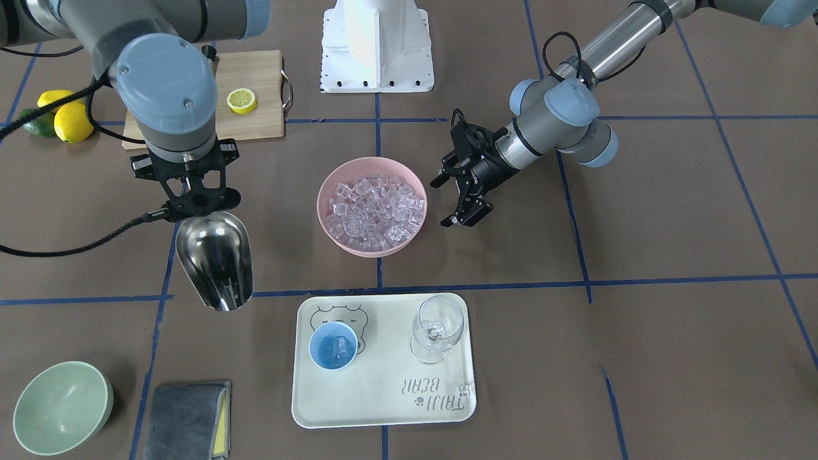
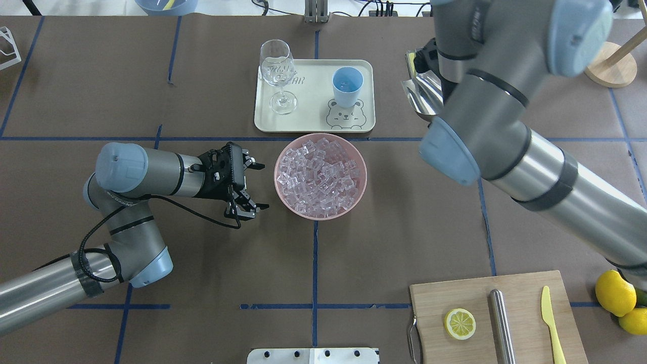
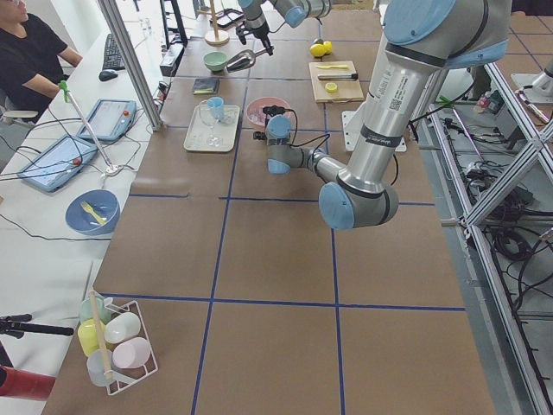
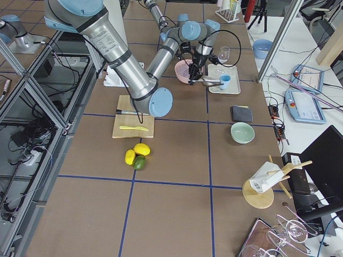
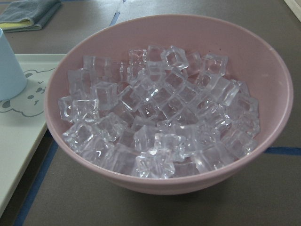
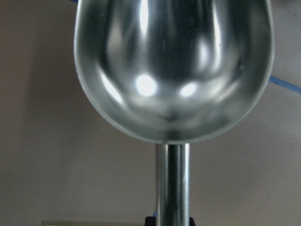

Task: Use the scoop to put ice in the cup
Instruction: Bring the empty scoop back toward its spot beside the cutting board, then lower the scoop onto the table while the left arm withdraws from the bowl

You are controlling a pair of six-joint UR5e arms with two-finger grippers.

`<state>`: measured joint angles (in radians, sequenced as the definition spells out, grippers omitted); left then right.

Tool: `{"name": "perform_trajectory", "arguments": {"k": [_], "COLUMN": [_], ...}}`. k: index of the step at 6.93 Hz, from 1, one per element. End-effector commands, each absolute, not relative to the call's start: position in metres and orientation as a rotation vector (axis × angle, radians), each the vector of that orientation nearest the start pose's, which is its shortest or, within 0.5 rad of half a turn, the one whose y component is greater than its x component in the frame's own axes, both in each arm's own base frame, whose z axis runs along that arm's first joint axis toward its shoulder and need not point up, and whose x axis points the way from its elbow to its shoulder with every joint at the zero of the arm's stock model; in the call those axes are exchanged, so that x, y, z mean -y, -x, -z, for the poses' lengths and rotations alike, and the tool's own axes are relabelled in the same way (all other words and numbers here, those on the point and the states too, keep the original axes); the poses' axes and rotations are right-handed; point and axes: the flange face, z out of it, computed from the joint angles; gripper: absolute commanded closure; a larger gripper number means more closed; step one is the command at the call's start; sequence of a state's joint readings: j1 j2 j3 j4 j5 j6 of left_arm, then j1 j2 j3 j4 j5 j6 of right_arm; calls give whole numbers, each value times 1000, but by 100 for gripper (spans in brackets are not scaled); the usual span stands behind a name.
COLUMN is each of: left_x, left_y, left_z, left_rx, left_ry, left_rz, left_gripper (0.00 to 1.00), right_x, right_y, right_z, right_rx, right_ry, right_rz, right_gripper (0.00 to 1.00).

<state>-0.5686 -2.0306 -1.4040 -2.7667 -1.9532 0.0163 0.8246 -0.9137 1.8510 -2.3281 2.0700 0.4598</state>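
Note:
The ice fills a pink bowl at mid-table; it also shows in the overhead view and close up in the left wrist view. The light-blue cup stands on a cream tray, with something glassy inside. My right gripper is shut on the handle of the steel scoop, held above the table beside the tray and bowl. The scoop's bowl is empty. My left gripper is open and empty, just beside the pink bowl.
A clear wine glass stands on the tray near the cup. A pale green bowl and a grey cloth lie past the scoop. A cutting board bears a lemon half, a steel cylinder and a yellow knife.

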Motion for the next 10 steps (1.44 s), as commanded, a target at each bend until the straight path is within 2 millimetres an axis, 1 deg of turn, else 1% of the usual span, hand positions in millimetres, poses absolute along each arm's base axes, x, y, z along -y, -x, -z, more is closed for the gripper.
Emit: {"name": "perform_trajectory", "arguments": {"k": [1,2,3,4,5,6,7,8,9,10], "left_x": [441,445,460,468,471,483,490,496,497,494], "left_y": [-504,-496,-476,-461,-457,-442,-415,-394,-394,-387], "left_z": [-338,-338,-340,-340,-338,-336,-346,-349,-351,-364], "left_rx": [-1024,-1048,-1095,-1133,-1134,-1115,-1091,-1070,-1065,-1055], "left_ry": [-1219,-1205,-1149,-1124,-1128,-1145,-1151,-1168,-1165,-1150], "left_rz": [-1089,-1109,-1149,-1177,-1172,-1146,-1125,-1103,-1099,-1091], "left_gripper": [0,0,0,0,0,0,0,0,0,0], "right_x": [459,444,427,407,390,371,359,353,350,346], "right_y": [335,343,329,320,313,307,307,314,317,322], "right_z": [-312,-337,-382,-419,-445,-470,-480,-482,-482,-485], "right_rx": [649,691,730,726,722,713,715,712,712,706], "right_ry": [72,27,19,40,52,74,95,114,117,124], "right_rz": [14,-60,-49,-36,-22,-6,11,17,26,36], "right_gripper": [100,100,100,100,100,100,100,100,100,100]}}
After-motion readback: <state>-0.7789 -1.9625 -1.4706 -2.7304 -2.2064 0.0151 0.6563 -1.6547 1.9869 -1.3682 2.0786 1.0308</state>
